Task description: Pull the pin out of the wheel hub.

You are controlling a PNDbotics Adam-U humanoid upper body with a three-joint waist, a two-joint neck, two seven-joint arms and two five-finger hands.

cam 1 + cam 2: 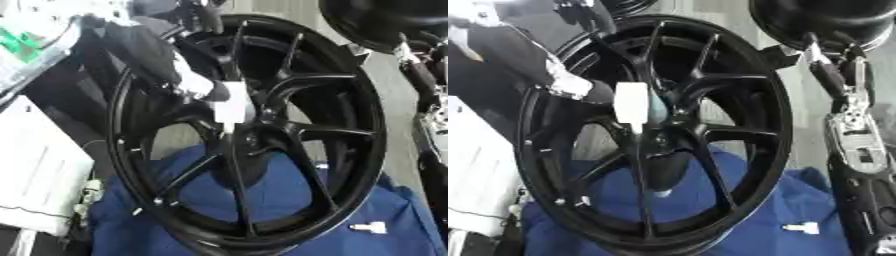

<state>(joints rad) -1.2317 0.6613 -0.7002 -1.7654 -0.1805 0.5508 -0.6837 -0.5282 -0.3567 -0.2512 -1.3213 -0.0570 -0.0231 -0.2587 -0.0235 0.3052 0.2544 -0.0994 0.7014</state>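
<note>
Left eye view: the black multi-spoke alloy wheel hub leans on a blue cloth. The left hand comes in from ten o'clock, and a white block-shaped pin sits at its tip, just above the hub centre; how the fingers lie I cannot tell. A small white part lies at five o'clock on the cloth.

Right eye view: the right hand hangs at three o'clock, apart from the rim, its fingers unclear. The pin seems still seated, so the pull remains.
</note>
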